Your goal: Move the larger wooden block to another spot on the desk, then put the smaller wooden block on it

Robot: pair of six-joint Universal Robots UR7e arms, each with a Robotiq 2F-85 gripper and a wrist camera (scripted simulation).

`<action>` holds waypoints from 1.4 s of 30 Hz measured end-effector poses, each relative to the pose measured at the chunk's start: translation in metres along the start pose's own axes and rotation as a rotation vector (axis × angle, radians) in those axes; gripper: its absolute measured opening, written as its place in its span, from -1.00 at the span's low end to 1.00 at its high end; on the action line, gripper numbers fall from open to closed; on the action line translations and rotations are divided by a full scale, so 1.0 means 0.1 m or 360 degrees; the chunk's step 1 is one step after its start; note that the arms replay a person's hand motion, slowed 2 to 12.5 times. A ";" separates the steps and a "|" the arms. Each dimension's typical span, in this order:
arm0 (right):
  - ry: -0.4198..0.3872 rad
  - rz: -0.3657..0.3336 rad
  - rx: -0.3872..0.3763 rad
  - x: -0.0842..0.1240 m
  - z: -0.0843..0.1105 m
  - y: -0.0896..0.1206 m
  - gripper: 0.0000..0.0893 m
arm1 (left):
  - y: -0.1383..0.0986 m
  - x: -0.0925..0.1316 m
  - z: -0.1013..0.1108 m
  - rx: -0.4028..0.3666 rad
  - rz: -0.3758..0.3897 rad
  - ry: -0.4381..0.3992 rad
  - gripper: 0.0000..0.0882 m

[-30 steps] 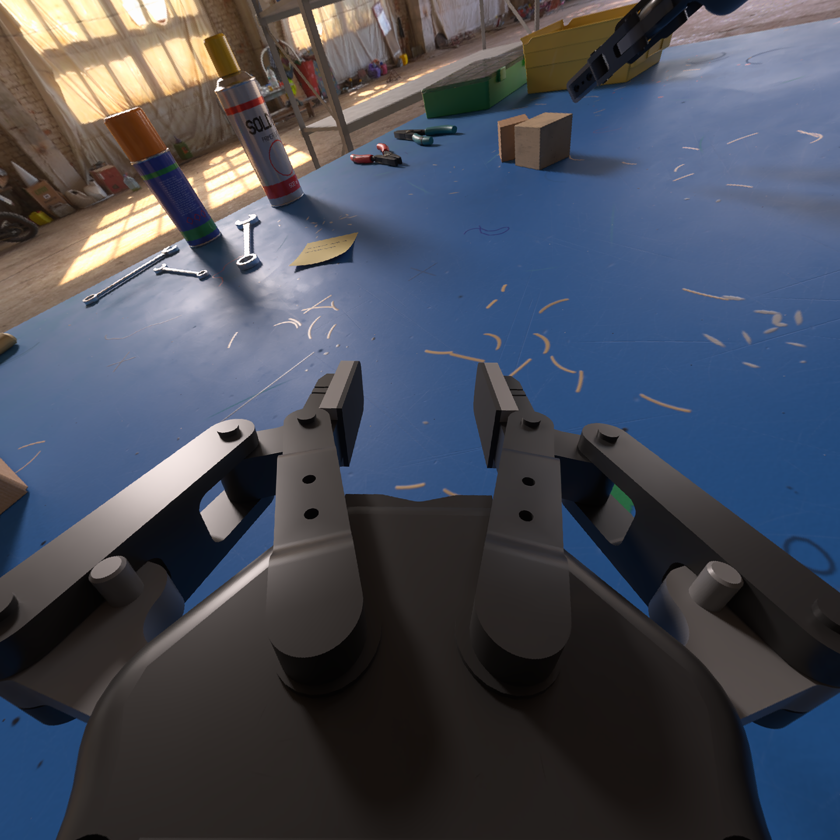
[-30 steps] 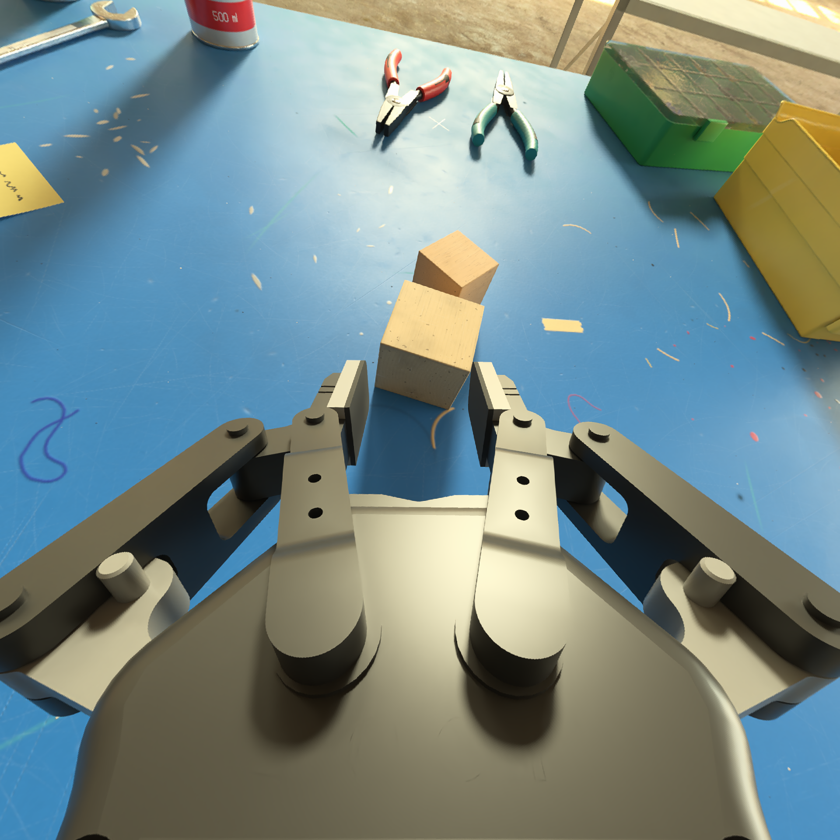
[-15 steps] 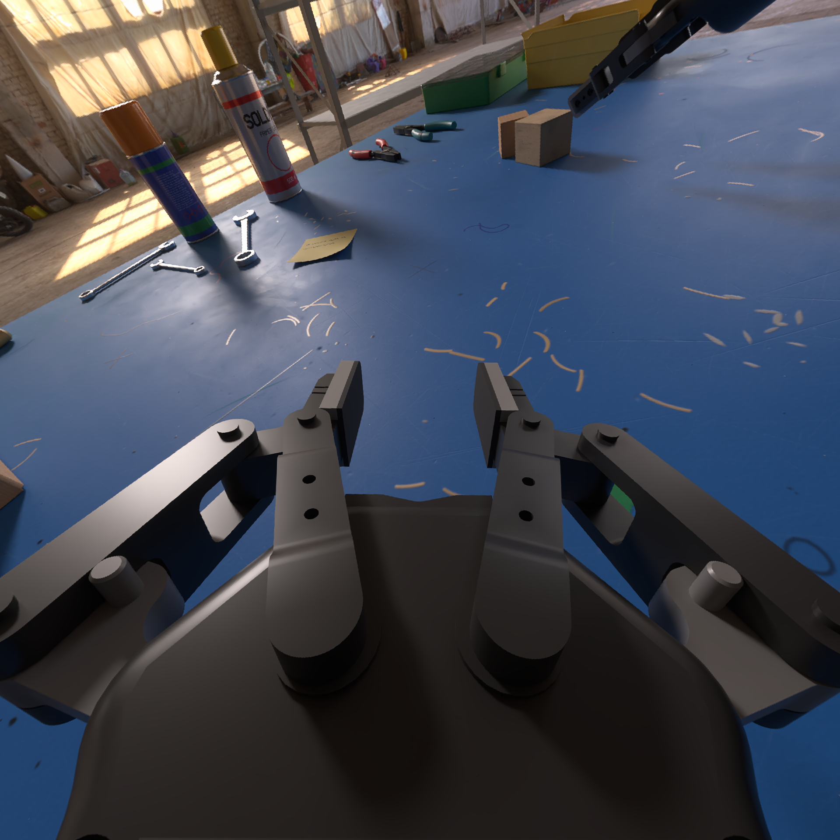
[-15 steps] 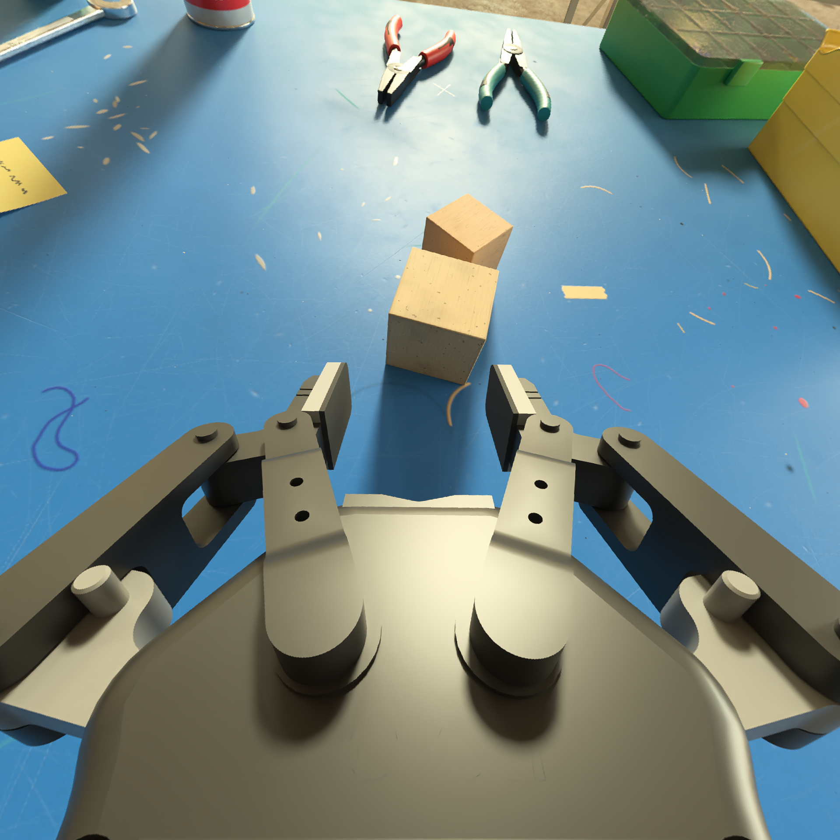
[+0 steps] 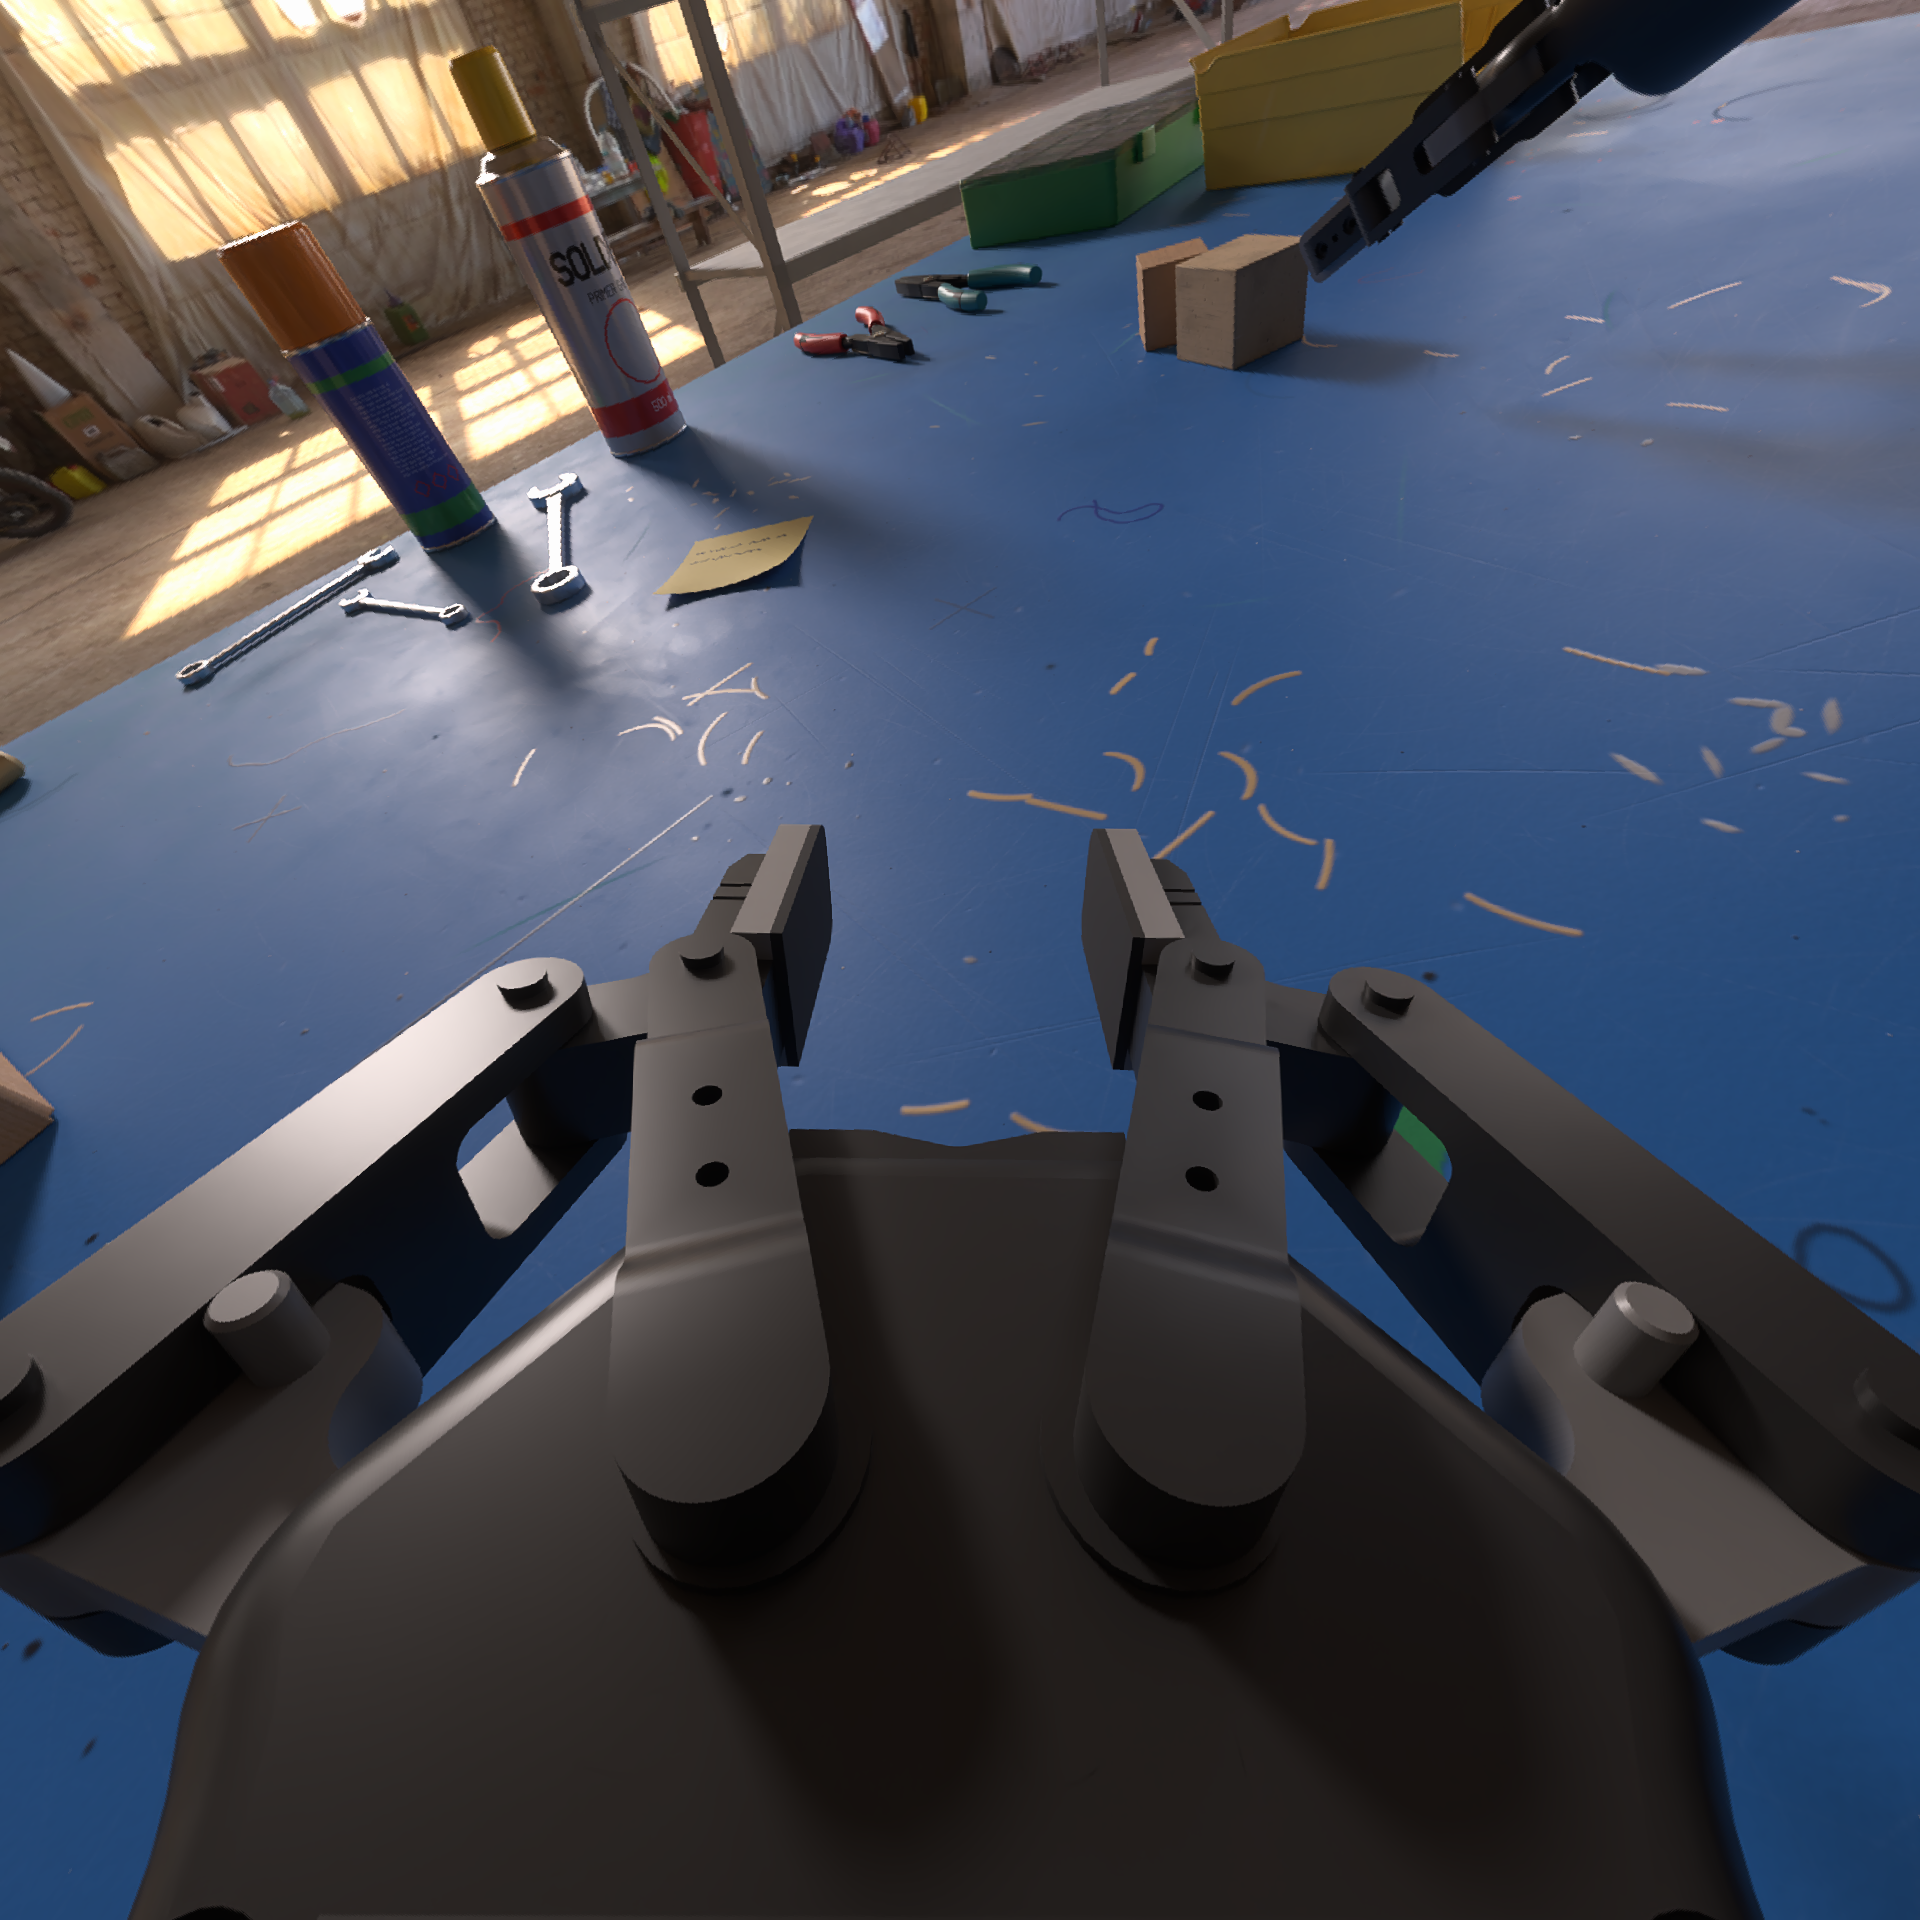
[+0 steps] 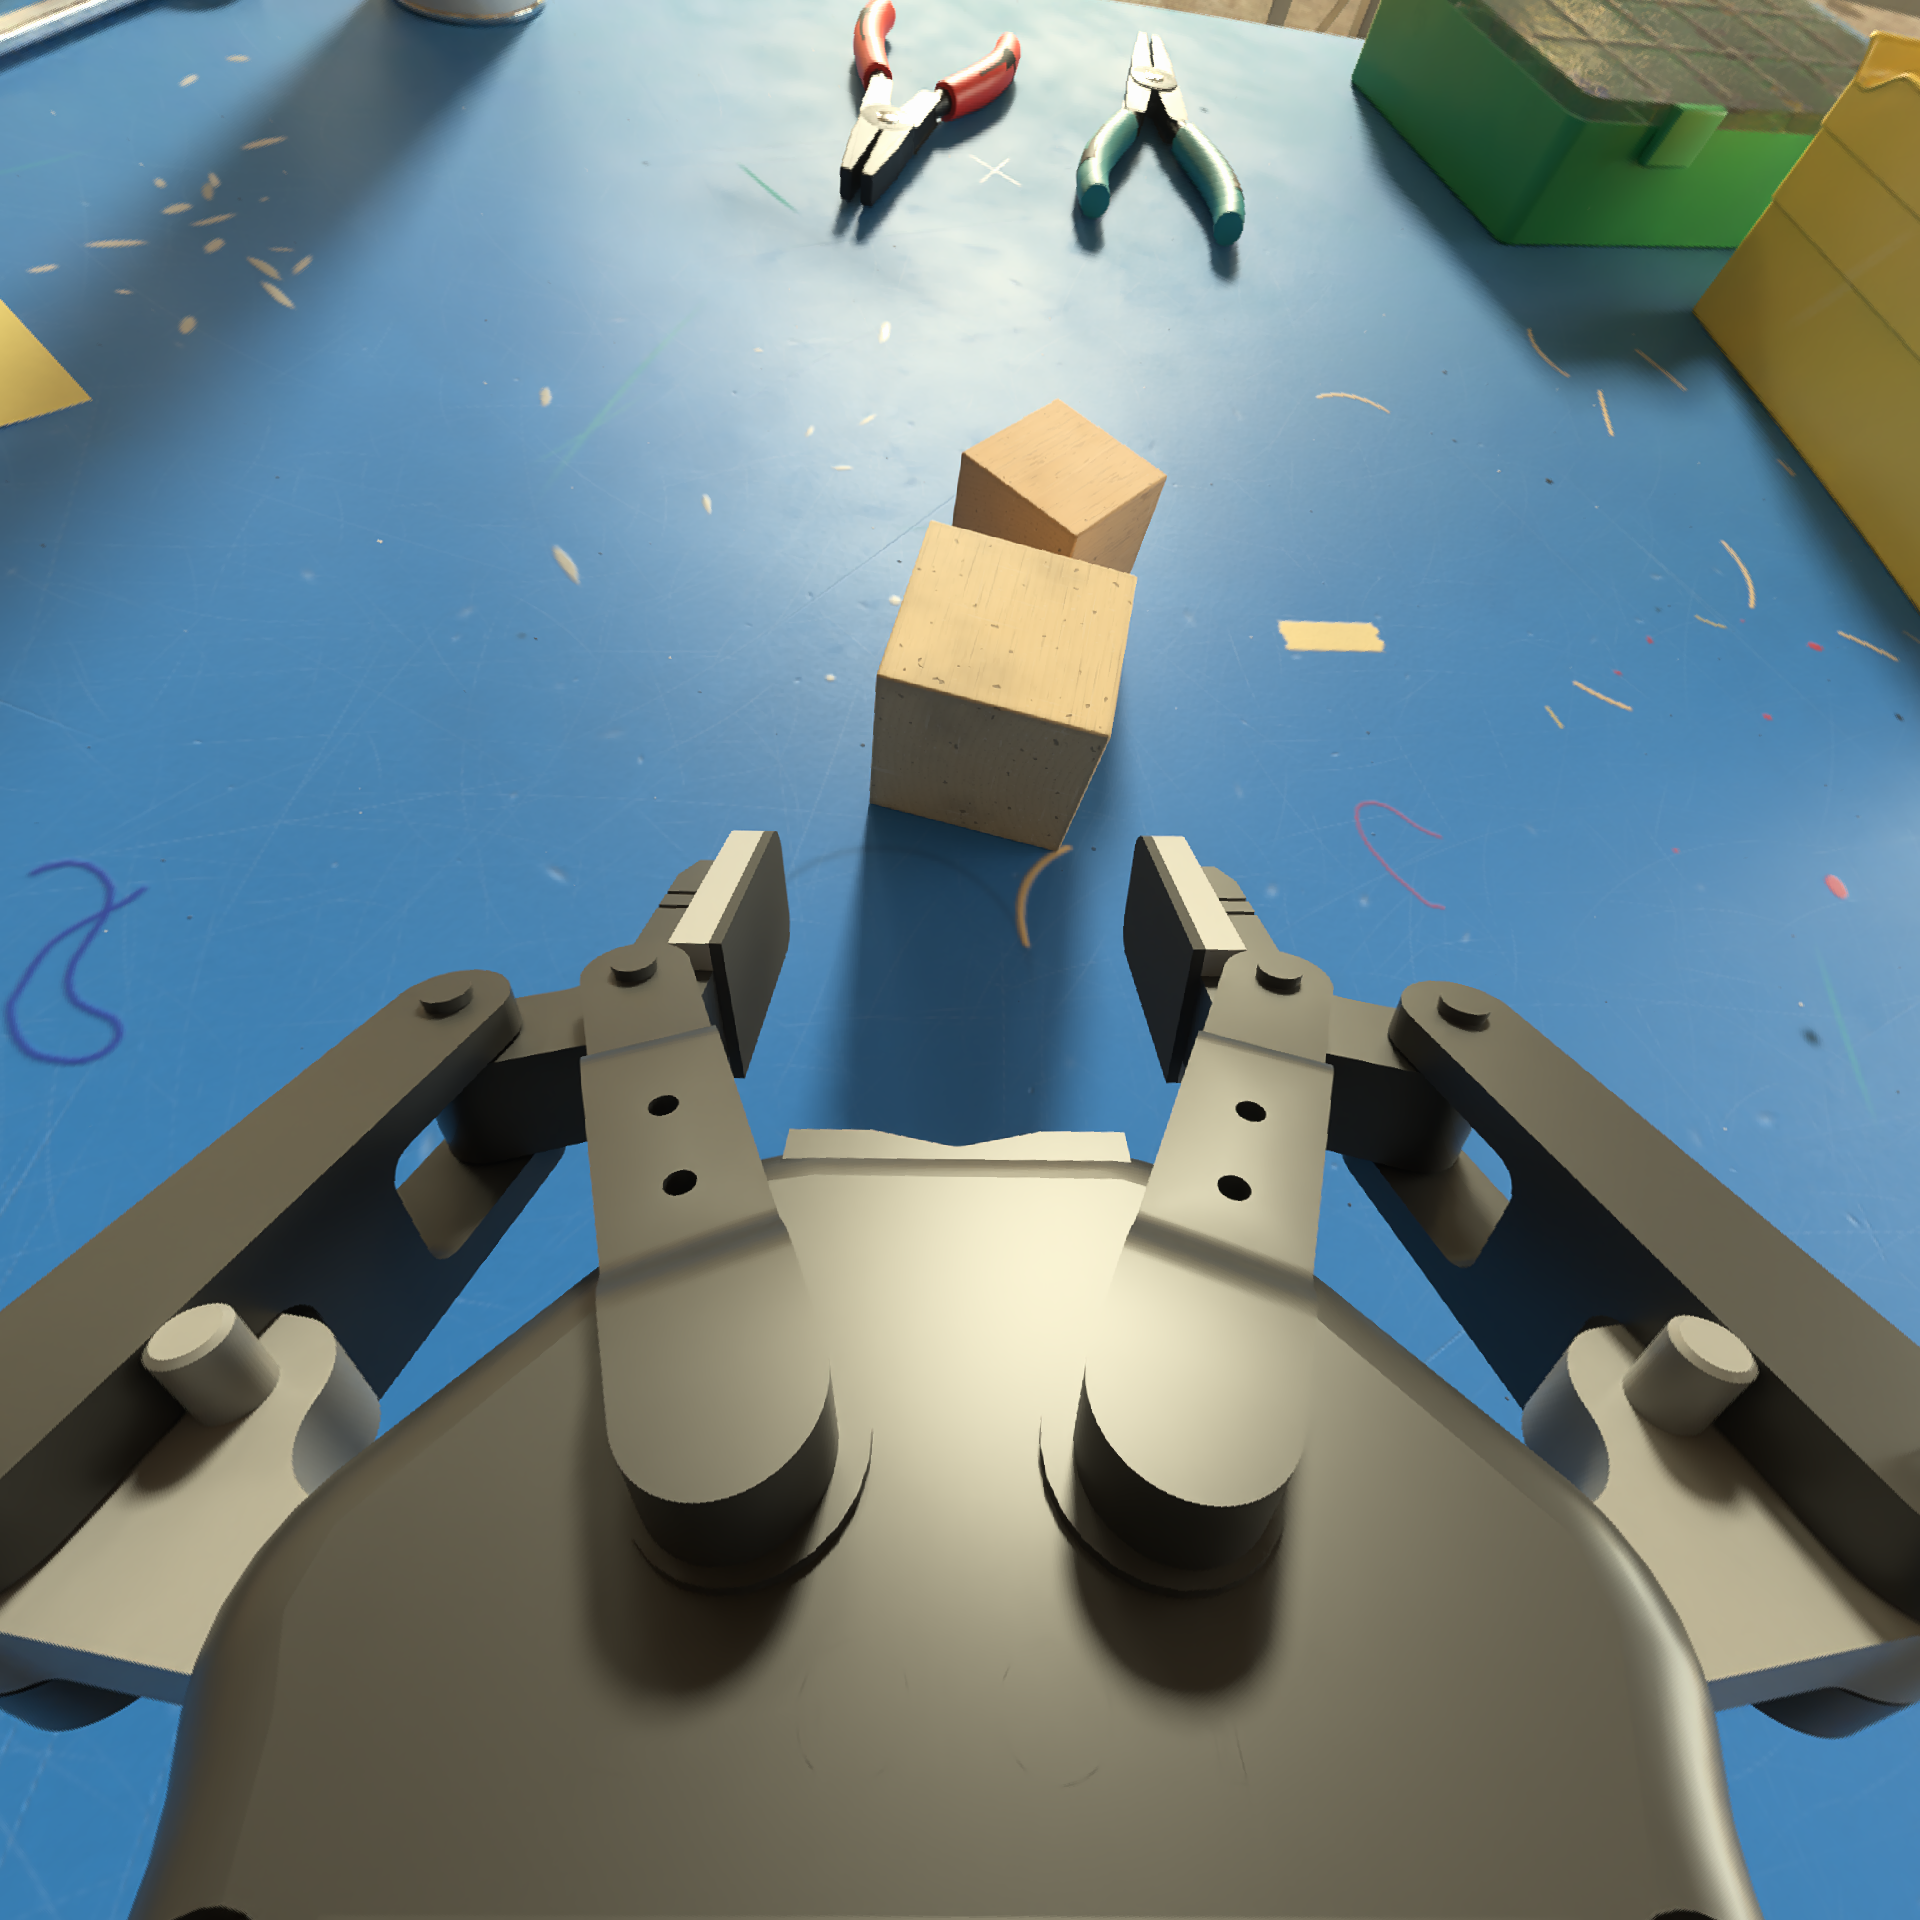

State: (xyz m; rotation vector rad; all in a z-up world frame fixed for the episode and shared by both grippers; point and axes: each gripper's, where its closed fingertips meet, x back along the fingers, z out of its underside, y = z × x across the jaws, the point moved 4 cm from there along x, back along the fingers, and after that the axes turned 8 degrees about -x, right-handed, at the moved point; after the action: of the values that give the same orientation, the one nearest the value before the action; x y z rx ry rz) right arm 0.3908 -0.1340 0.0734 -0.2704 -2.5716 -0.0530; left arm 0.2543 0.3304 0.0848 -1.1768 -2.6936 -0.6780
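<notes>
Smaller wooden block (image 6: 1060, 483) half behind larger (image 6: 1003, 681)

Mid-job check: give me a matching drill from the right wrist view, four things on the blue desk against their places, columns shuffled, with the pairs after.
Things:
1. larger pale wooden block
2. smaller tan wooden cube
3. red-handled pliers
4. green lidded plastic box

Places:
A. far right, against the yellow plastic bin
B. nearest the open right gripper, just ahead of its jaws
C. far side, left of the teal-handled pliers
D. directly behind the block nearest the jaws

Pairs: 1-B, 2-D, 3-C, 4-A
</notes>
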 end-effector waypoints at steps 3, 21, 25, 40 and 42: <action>0.0008 0.0010 -0.0007 -0.01 0.01 0.00 0.32 | 0.00 0.00 0.00 -0.0005 -0.0003 0.0002 0.00; 0.0007 0.0084 -0.0076 -0.07 -0.02 -0.03 0.48 | -0.01 0.00 0.00 -0.0041 -0.0026 0.0000 0.00; 0.0019 0.0100 -0.0100 -0.11 -0.07 -0.03 0.62 | -0.02 0.00 -0.01 -0.0050 -0.0031 -0.0001 0.00; 0.0209 0.0149 -0.0183 -0.33 -0.42 0.00 0.90 | -0.03 0.00 -0.01 -0.0082 -0.0047 0.0011 0.00; 0.0250 0.0163 -0.0184 -0.36 -0.47 -0.01 0.91 | -0.04 -0.01 0.00 -0.0086 -0.0046 0.0015 0.00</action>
State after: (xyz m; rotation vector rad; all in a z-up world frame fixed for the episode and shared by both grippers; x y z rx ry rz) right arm 0.4445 -0.1453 0.0942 -0.4244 -2.3987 -0.1784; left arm 0.2522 0.3277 0.0837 -1.1456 -2.7061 -0.7629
